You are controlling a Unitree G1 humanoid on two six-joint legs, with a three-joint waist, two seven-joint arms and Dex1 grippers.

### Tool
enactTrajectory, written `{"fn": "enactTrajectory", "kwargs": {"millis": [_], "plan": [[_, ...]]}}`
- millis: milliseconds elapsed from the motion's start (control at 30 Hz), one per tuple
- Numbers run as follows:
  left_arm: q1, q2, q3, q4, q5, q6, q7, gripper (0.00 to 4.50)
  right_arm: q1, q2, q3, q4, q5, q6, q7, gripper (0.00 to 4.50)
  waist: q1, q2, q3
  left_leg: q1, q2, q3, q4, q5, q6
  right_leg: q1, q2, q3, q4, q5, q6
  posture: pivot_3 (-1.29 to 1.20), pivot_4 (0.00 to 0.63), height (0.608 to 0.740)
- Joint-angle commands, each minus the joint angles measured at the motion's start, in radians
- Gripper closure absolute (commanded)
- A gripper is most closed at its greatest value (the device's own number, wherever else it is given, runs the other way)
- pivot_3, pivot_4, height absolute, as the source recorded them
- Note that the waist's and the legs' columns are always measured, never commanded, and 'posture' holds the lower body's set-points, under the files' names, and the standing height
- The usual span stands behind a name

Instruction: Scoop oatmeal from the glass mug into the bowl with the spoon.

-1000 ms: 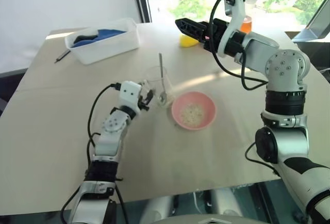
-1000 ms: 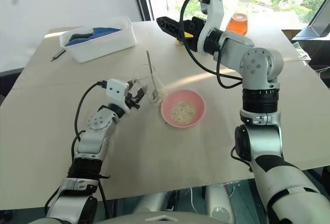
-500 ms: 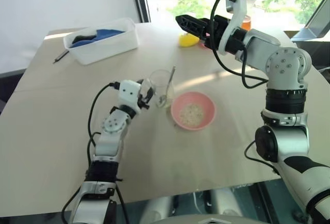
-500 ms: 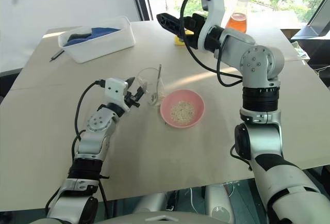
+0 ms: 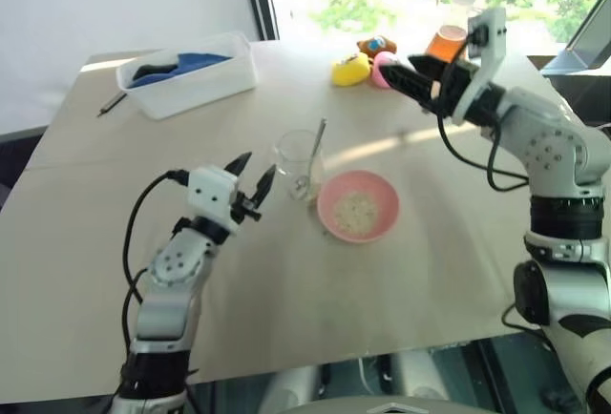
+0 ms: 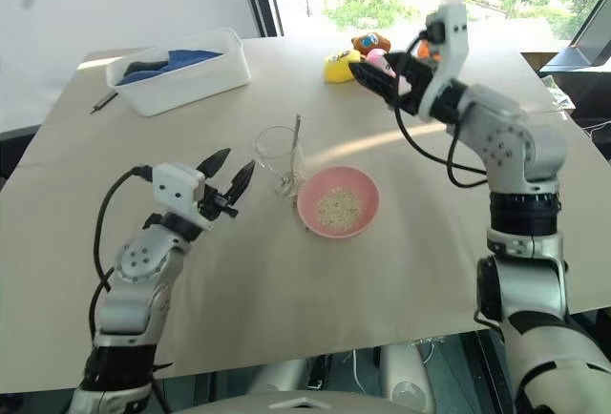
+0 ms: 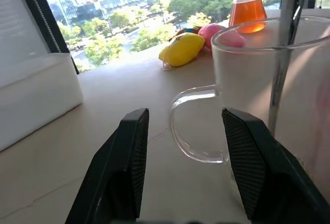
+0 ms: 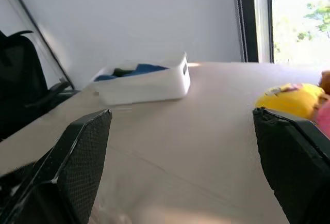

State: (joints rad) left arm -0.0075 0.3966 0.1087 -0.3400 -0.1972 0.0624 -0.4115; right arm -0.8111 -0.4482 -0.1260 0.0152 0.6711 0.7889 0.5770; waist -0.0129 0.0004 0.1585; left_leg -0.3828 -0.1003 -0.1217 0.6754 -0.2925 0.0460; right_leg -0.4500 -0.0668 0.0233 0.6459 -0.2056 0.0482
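The glass mug [image 5: 297, 160] stands upright mid-table with its handle [image 7: 195, 126] turned toward my left gripper. The spoon [image 5: 314, 152] rests inside it, its thin handle leaning over the rim toward the bowl. Just right of the mug sits the pink bowl [image 5: 383, 217] holding a pale heap of oatmeal [image 5: 355, 209]. My left gripper [image 5: 250, 175] hovers a short way left of the mug, open, with nothing between its fingers [image 7: 131, 168]. My right gripper [image 6: 377, 78] is raised over the far right of the table, open and empty, well away from the mug.
A white tub [image 5: 188, 72] with blue cloth stands at the far left, a dark stick [image 5: 115, 102] beside it. Yellow [image 5: 349, 72] and pink [image 5: 383, 67] toys and a flask of orange liquid [image 5: 445, 42] sit near the far edge behind the right gripper.
My left gripper drew back from the mug's handle toward me. The right arm swung right and lower. The spoon's handle tipped from upright to leaning toward the bowl.
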Motion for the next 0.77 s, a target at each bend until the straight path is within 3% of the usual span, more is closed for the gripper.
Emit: {"fn": "enactTrajectory", "kwargs": {"millis": [33, 100, 200, 300, 400, 533, 633, 767], "plan": [[0.082, 0.013, 0.035, -0.12, -0.047, 0.039, -0.011, 2.13, 0.09, -0.034, -0.024, -0.068, -0.006, -0.069, 0.073, 0.09, 0.0, 0.0, 0.0, 0.0, 0.0, 0.0, -0.001, 0.0, 0.0, 0.0, 0.0, 0.0, -0.001, 0.0, 0.0, 0.0, 0.15, 0.74], [0.141, 0.013, 0.046, -0.148, -0.059, 0.054, -0.014, 2.13, 0.168, -0.041, -0.045, -0.076, -0.025, -0.122, 0.078, 0.09, 0.0, 0.0, 0.0, 0.001, 0.0, 0.001, -0.003, 0.0, 0.0, 0.0, 0.0, 0.001, -0.001, 0.0, 0.0, 0.0, 0.15, 0.74], [0.267, 0.017, 0.055, -0.131, -0.041, 0.038, -0.028, 1.44, 0.355, -0.088, -0.054, -0.054, -0.104, -0.243, 0.128, 0.09, 0.004, 0.0, 0.0, 0.002, 0.0, 0.0, -0.004, 0.0, 0.0, 0.001, 0.0, 0.0, -0.002, 0.0, 0.0, 0.0, 0.15, 0.74], [0.351, 0.011, 0.057, -0.103, -0.035, 0.012, -0.046, 0.17, 0.517, -0.15, -0.03, -0.049, -0.149, -0.347, 0.254, 0.0, 0.021, 0.0, 0.0, 0.002, 0.0, 0.0, -0.005, 0.0, 0.0, 0.002, 0.0, 0.0, -0.005, 0.0, 0.0, 0.0, 0.15, 0.74], [0.395, -0.001, 0.061, -0.054, -0.035, -0.027, -0.055, 0.08, 0.622, -0.115, -0.076, -0.056, -0.107, -0.359, 0.26, 0.0, 0.024, 0.0, 0.001, 0.003, 0.001, 0.002, -0.005, 0.0, 0.0, 0.002, 0.0, 0.001, -0.004, 0.0, 0.0, 0.0, 0.15, 0.74], [0.43, -0.016, 0.063, -0.097, -0.111, 0.002, -0.085, 0.08, 0.769, -0.135, -0.054, -0.068, -0.174, -0.508, 0.354, 0.0, 0.027, 0.0, 0.001, 0.005, 0.003, 0.002, -0.004, -0.001, 0.002, 0.005, 0.002, 0.001, -0.004, 0.0, 0.0, 0.0, 0.15, 0.74], [0.449, -0.012, 0.052, -0.123, -0.104, 0.021, -0.079, 0.08, 0.807, -0.131, -0.091, -0.101, -0.102, -0.481, 0.386, 0.0, 0.026, 0.0, 0.001, 0.006, 0.003, 0.002, -0.003, -0.001, 0.001, 0.006, 0.003, 0.001, -0.004, 0.0, 0.0, 0.0, 0.15, 0.74], [0.463, -0.008, 0.047, -0.138, -0.083, 0.02, -0.068, 0.08, 0.839, -0.147, -0.097, -0.101, -0.127, -0.527, 0.406, 0.0, 0.027, 0.0, 0.001, 0.007, 0.003, 0.002, -0.003, 0.0, 0.001, 0.008, 0.003, 0.001, -0.004, 0.0, 0.0, 0.0, 0.15, 0.74]]}}
